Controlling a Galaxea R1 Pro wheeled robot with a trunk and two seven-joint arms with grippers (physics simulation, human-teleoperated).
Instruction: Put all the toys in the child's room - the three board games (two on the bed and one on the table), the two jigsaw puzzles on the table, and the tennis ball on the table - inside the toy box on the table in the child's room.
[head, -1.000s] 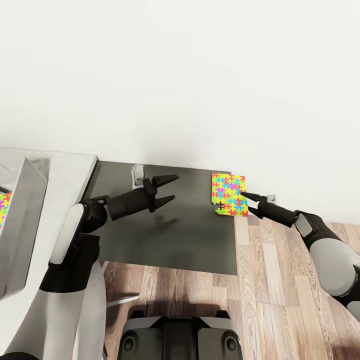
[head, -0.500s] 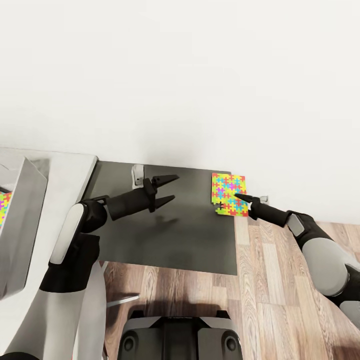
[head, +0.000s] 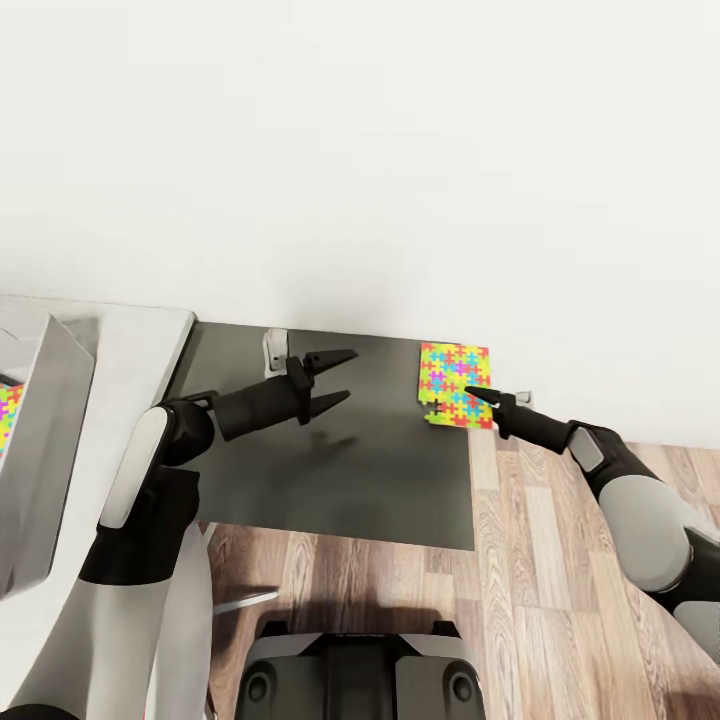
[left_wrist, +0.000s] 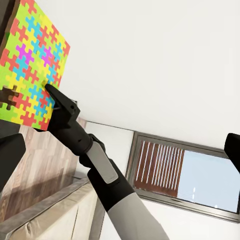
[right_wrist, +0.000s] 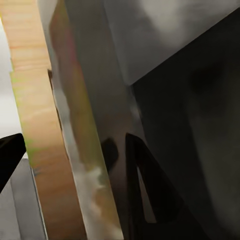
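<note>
Jigsaw puzzle (head: 455, 385): a thin, flat, near-square panel lying flat on the dark surface (head: 340, 450), at that surface's far right corner, just beside the white wall (head: 400, 150); its slightly longer axis runs from the wall toward the robot, and its right edge sticks out past the surface's right edge; one dark gap shows among the pieces at its near left corner.

Right gripper (head: 478, 396): the fingertips rest on the puzzle's near right portion, reaching in from over the wood-plank floor (head: 560, 580); in the head view the two fingers appear drawn together into one point; in the left wrist view the right gripper (left_wrist: 49, 89) meets the coloured face of the puzzle (left_wrist: 30, 65) at one tip; whether the fingers grip the panel's edge or only press on its face cannot be told; the right forearm extends back from the puzzle, away from the wall and out past the surface's right edge.

Left gripper (head: 335, 378): fingers spread wide, holding nothing; it hangs above the middle of the dark surface, well apart from the puzzle, pointing toward it.

Second patch of puzzle colours (head: 8, 415): visible far from the first puzzle, beyond the surface's left end, beside a light-grey sloping wall (head: 45, 440).
</note>
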